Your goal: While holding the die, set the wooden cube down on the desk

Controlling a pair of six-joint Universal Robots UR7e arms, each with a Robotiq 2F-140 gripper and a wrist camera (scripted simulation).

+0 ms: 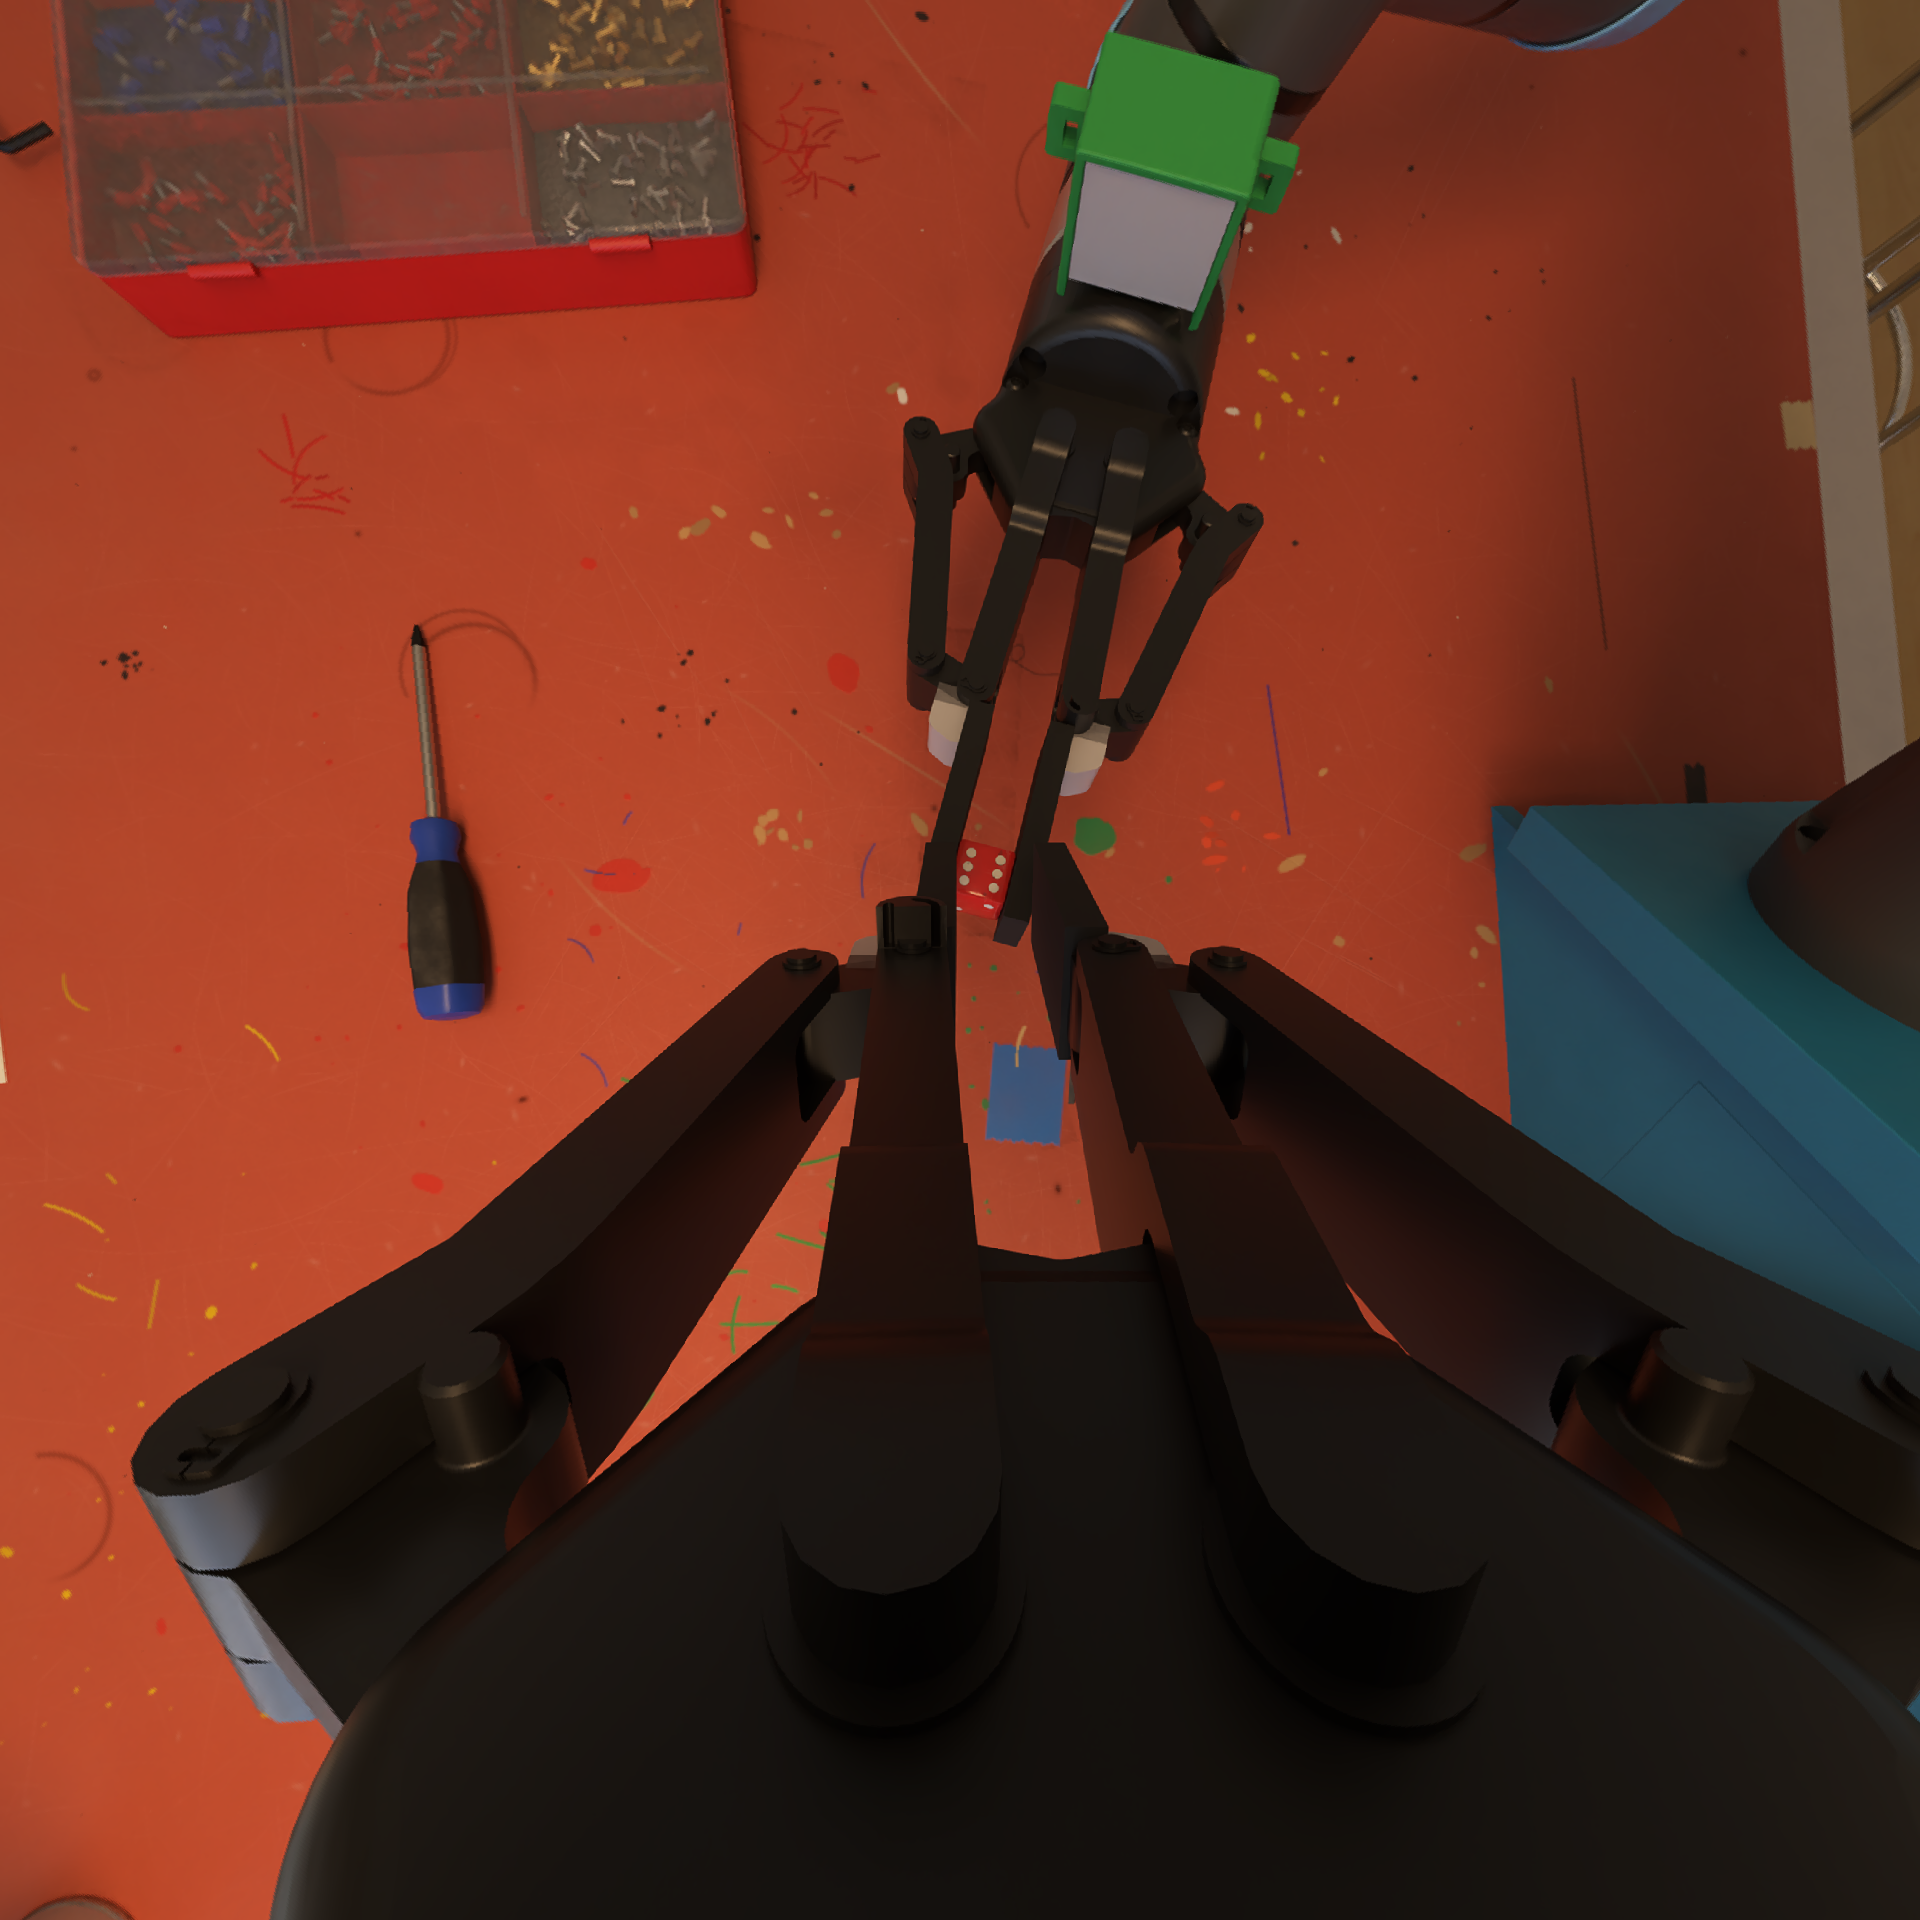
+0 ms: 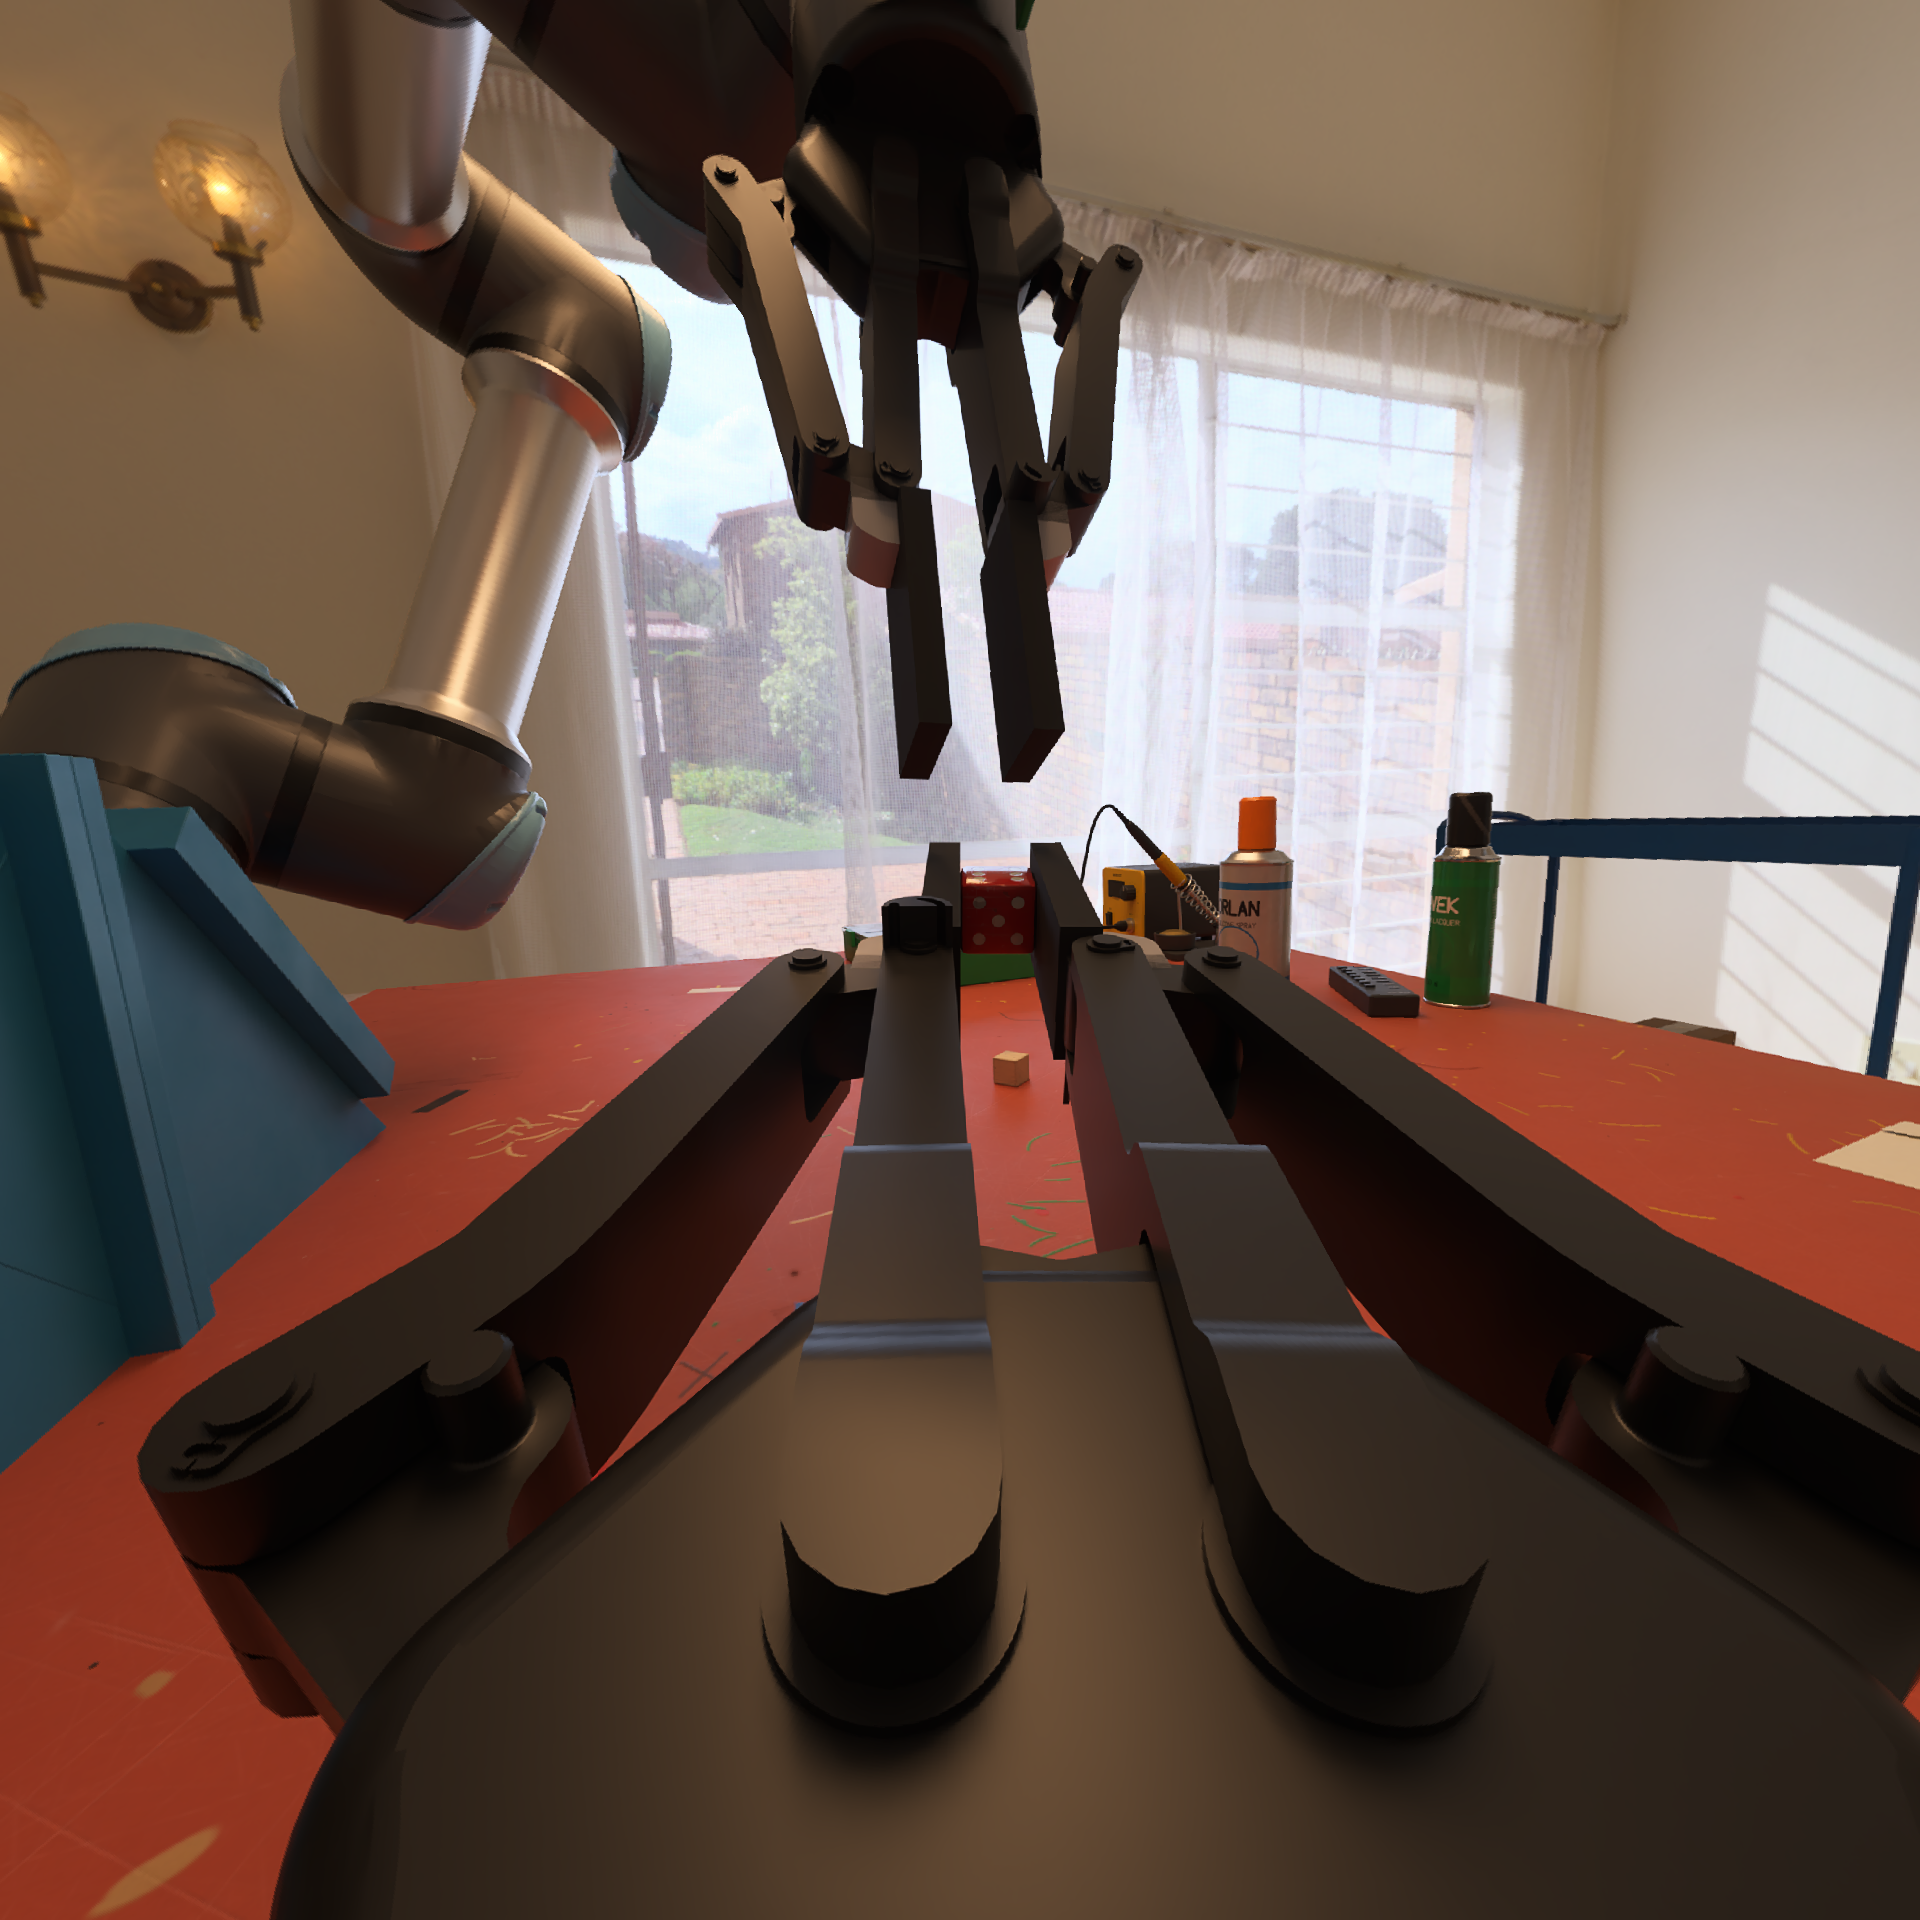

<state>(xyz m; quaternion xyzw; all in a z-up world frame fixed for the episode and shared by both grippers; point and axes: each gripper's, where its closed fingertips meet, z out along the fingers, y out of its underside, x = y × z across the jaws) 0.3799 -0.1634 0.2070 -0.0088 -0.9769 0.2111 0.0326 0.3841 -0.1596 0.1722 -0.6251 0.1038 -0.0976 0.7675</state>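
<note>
The die (image 2: 997,911) is being held clamped between the fingers of the right gripper (image 2: 997,894), clear of the desk (image 2: 1558,1122); the same die (image 1: 983,879), red with white pips, is being seen from above between those fingers in the left wrist view. The left gripper (image 2: 977,743) is being held above the desk, pointing down, just over the right fingertips; its fingers are being kept slightly apart with nothing between them. The cube (image 2: 1010,1068) is being shown resting on the desk, beyond and below the die, apart from both grippers; it cannot be made out in the left wrist view. A screwdriver (image 1: 436,862) is being shown lying on the desk well to the left; a parts box (image 1: 405,156) with a clear lid is being shown at the far left corner. Two spray cans (image 2: 1255,883) and a soldering station (image 2: 1143,894) are being shown standing at the desk's far edge; a blue mount (image 2: 156,1039) is being shown at the left.
</note>
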